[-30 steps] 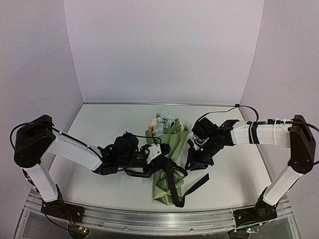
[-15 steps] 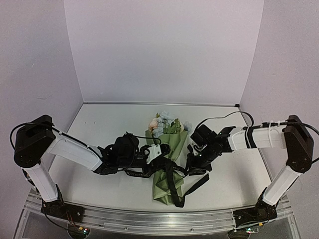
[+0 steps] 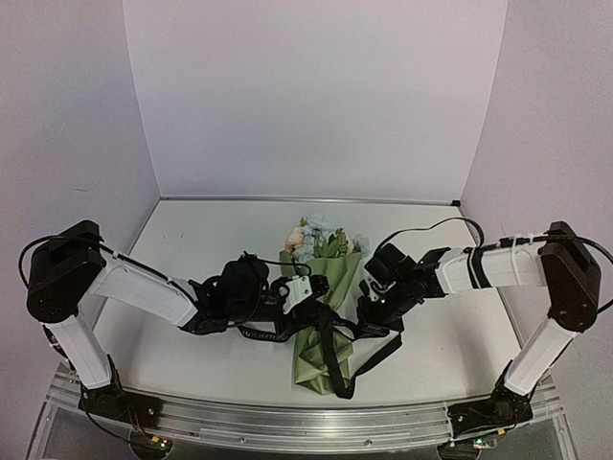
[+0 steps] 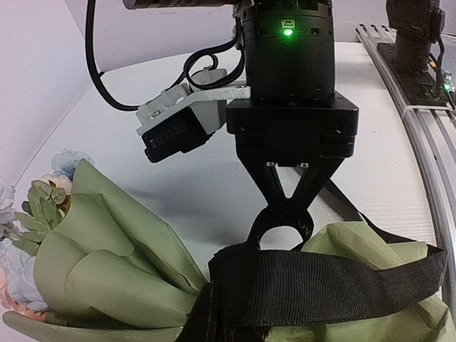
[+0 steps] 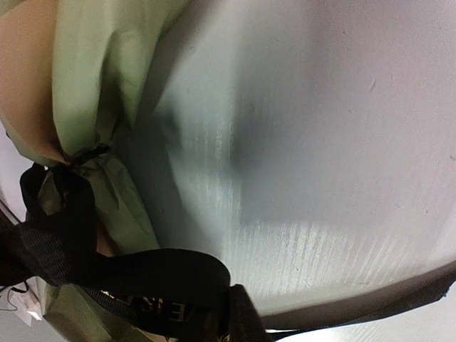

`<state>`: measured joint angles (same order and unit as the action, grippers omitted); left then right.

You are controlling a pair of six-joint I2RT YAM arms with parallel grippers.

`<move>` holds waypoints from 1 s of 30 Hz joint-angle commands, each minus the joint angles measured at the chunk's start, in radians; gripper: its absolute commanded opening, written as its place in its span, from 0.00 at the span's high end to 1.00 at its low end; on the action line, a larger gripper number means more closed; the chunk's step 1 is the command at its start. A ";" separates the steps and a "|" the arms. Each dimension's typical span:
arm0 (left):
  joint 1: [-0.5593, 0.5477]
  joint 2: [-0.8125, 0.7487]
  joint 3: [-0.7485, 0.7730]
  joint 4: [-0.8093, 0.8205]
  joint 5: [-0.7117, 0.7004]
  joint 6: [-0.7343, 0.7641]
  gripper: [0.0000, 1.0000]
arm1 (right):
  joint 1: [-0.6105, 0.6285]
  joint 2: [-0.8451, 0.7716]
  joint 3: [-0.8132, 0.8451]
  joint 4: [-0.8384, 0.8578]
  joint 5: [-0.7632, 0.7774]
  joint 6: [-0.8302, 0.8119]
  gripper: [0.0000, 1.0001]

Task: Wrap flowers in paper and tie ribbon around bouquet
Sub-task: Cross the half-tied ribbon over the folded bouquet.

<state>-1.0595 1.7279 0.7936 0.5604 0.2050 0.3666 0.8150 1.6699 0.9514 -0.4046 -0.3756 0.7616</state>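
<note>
Now right jaws nearer, on ribbon [image 4: 320,285]

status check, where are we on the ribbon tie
Left gripper shut at the olive-green paper bouquet. Right gripper shut on the black fabric ribbon lying across the cone. No obstruction seen.

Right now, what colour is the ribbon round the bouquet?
The ribbon is black with small pale lettering, clearest in the right wrist view.
</note>
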 commanded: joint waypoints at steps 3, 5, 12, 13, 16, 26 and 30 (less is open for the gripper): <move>-0.004 -0.021 0.099 -0.053 -0.009 -0.025 0.96 | 0.005 -0.048 0.062 -0.134 0.016 -0.071 1.00; -0.004 -0.007 0.138 -0.081 -0.012 -0.041 0.96 | 0.005 -0.071 0.089 -0.215 0.027 -0.115 1.00; -0.005 0.055 0.293 -0.199 -0.010 -0.141 0.95 | -0.013 -0.095 0.169 -0.354 0.015 -0.191 1.00; -0.005 0.058 0.301 -0.200 -0.017 -0.149 0.95 | -0.020 -0.091 0.178 -0.358 0.003 -0.192 1.00; -0.005 0.065 0.313 -0.203 -0.055 -0.163 0.95 | -0.043 -0.075 0.212 -0.366 -0.044 -0.190 1.00; 0.008 0.113 0.311 -0.260 -0.325 -0.227 0.97 | -0.084 0.042 0.443 -0.538 -0.164 -0.271 1.00; 0.025 0.103 0.286 -0.258 -0.350 -0.268 0.97 | -0.091 0.078 0.488 -0.567 -0.181 -0.276 1.00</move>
<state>-1.0528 1.8414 1.0683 0.3019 -0.0620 0.1576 0.7332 1.7088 1.3777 -0.8912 -0.5151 0.5168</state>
